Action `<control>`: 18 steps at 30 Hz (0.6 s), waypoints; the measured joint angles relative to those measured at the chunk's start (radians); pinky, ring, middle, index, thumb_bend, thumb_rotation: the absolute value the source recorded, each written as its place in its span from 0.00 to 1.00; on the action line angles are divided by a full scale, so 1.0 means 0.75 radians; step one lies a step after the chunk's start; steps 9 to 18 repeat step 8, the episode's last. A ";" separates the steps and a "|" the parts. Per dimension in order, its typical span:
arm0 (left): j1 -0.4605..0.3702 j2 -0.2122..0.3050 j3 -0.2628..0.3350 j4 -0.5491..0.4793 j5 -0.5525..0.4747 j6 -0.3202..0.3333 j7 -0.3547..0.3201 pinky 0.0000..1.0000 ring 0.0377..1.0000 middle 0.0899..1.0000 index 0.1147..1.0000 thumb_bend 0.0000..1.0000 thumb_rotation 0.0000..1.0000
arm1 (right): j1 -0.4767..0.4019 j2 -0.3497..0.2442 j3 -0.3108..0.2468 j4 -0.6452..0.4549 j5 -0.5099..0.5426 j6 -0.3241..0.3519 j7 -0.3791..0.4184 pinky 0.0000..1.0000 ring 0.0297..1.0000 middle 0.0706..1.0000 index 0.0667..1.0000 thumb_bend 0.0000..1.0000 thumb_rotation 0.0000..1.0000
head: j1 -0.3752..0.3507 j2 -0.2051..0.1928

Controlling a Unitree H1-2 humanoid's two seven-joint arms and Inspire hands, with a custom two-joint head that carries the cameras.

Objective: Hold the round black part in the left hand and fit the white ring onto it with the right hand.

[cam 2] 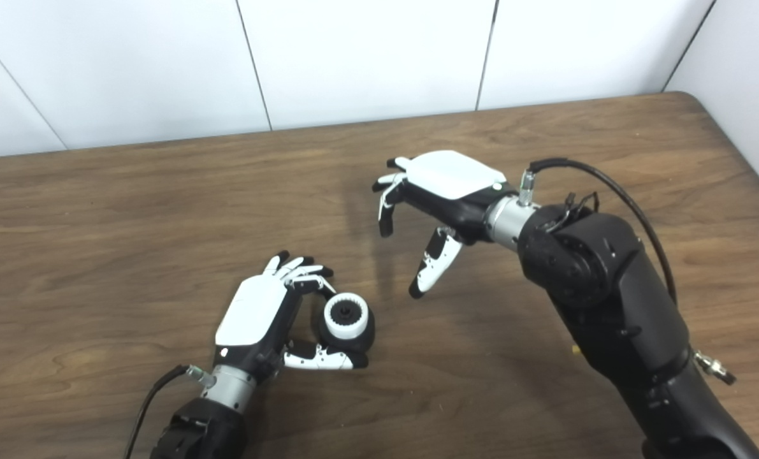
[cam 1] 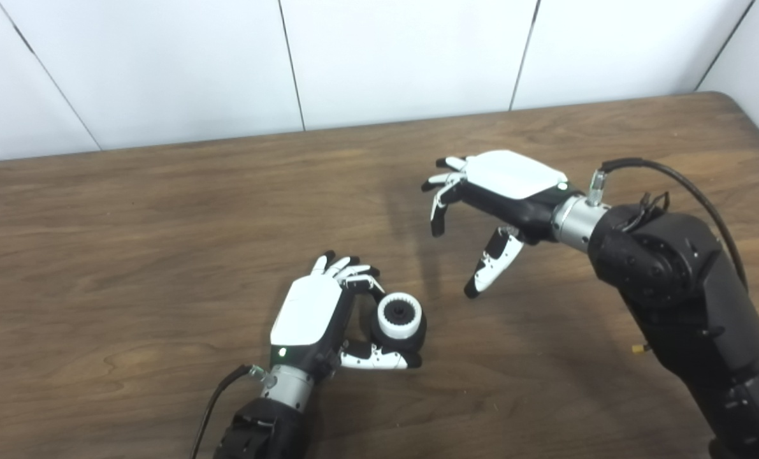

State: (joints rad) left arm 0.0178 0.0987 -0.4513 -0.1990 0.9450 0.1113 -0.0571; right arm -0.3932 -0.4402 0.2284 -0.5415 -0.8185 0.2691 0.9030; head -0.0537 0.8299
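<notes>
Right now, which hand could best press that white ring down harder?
The right hand, probably. It hangs open and empty beside the part, while the left hand is busy gripping the round black part with the white ring on top.

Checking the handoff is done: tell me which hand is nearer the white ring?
Left. The left hand grips the black part wearing the white ring; the right hand hovers open, apart.

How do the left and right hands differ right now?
The left hand is closed around the round black part with the toothed white ring on it; the right hand holds nothing. The left sits low at the wooden table, while the right hangs apart, fingers spread and pointing down. Both have white backs.
</notes>
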 measured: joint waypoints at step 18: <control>0.002 0.008 0.014 -0.017 0.000 0.015 -0.038 1.00 0.91 0.85 0.70 0.99 0.33 | 0.001 0.000 0.000 0.000 -0.004 0.020 0.004 1.00 1.00 0.89 0.57 0.96 0.22 | -0.006 -0.002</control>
